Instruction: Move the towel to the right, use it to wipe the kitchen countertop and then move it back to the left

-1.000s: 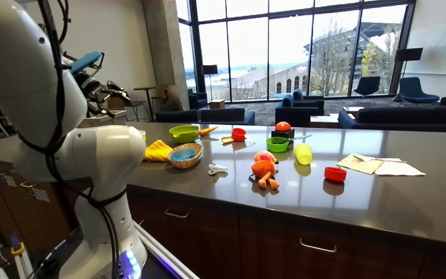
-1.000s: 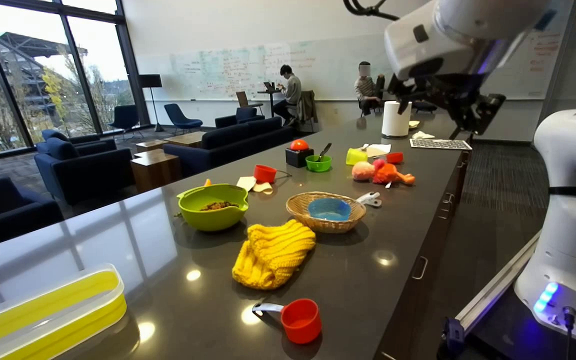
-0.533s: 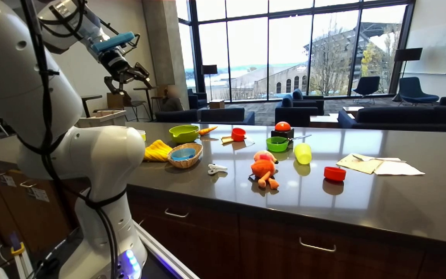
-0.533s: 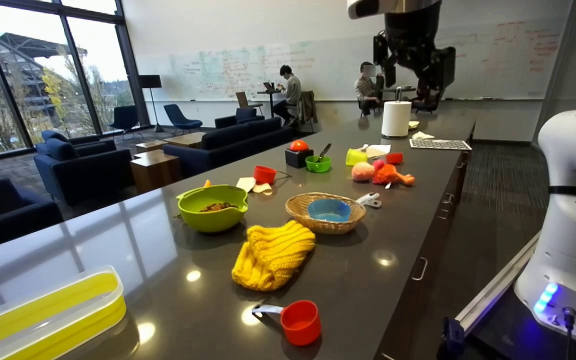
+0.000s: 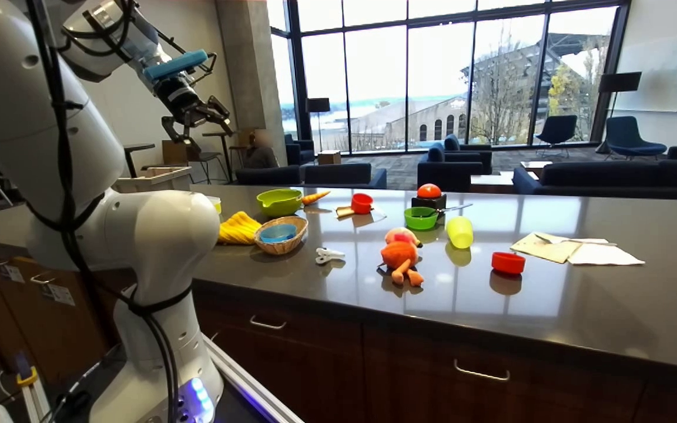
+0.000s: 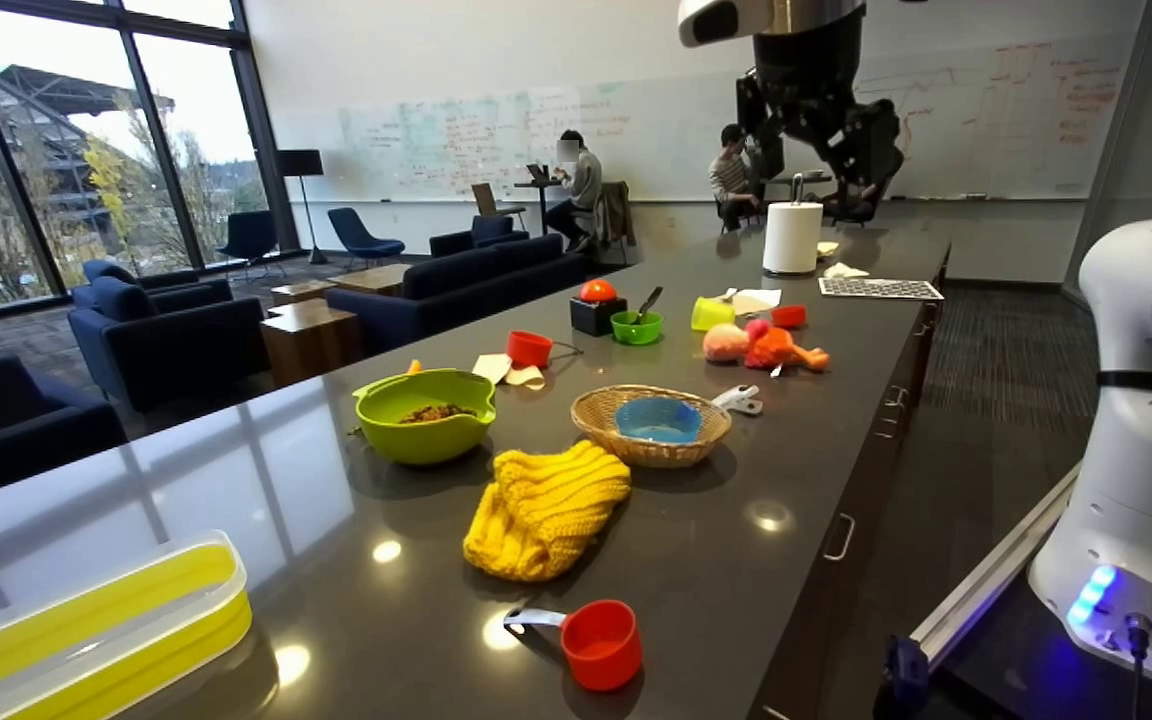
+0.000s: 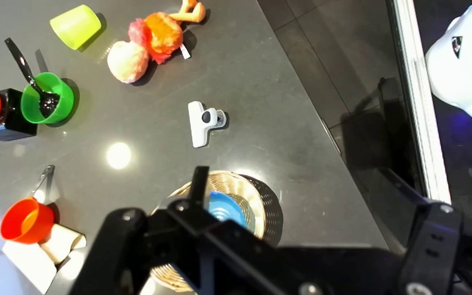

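As I read it, the step in hand is getting down to the towel [image 6: 548, 512] for a grasp, with the wiping not yet begun; a finished job could look much the same, so I'm not certain. The towel lies bunched on the desk [image 6: 716, 580], low in the middle of the frame in an exterior view, with the lime bowl [image 6: 416, 440] above left, the basket [image 6: 666, 455] above right and a red cup [image 6: 602, 658] below. I can't tell whether its top corner touches the basket.

To do this well I'd come straight down on the middle of the heap, take a thick fold rather than a thin edge, and stop short of scraping the desk. The knit should squash, so I'd squeeze firmly, check that it lifts, and clear the basket and the blue bowl [image 6: 658, 420] inside it before heading right past the white clip [image 5: 329, 256].

My fingers [image 6: 871, 145] are spread wide in the upper right of the frame in an exterior view, in the air well above the desk, holding nothing and touching nothing. In the wrist view they cover part of the basket at bottom centre, and I can't make out the towel there.
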`<state>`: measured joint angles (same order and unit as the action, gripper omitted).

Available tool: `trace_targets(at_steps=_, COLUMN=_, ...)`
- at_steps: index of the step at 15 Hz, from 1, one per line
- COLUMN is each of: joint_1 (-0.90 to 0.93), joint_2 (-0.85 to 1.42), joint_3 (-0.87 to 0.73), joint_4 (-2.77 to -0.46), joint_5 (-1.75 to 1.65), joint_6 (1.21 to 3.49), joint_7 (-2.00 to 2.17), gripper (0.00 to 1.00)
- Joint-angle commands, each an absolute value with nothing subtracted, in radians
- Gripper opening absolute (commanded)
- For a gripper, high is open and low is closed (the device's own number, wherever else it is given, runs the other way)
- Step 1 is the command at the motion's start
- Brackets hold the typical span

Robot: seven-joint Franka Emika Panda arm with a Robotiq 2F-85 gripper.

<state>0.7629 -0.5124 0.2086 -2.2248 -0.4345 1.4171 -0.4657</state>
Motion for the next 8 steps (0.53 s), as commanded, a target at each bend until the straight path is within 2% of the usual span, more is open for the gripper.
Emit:
trace_targets(at_steps=1, joint_1=0.771, joint_2=-0.454, joint_3=0.242, joint_4=-2.175, joint_5=-0.350, joint_6=1.527, joint_7=-0.519, gripper=1.00)
trace_targets(at_steps=5, joint_1=0.776, joint_2=-0.410, joint_3=0.299, joint_4=-2.114, joint_5=-0.313, joint_6=1.736, joint_7=-0.532, gripper=1.00)
trace_targets(at_steps=8, joint_1=0.748, joint_2=-0.388, joint_3=0.277, joint_4=-2.121, joint_5=-0.316, joint_6=1.975, joint_7=-0.550, gripper=1.00)
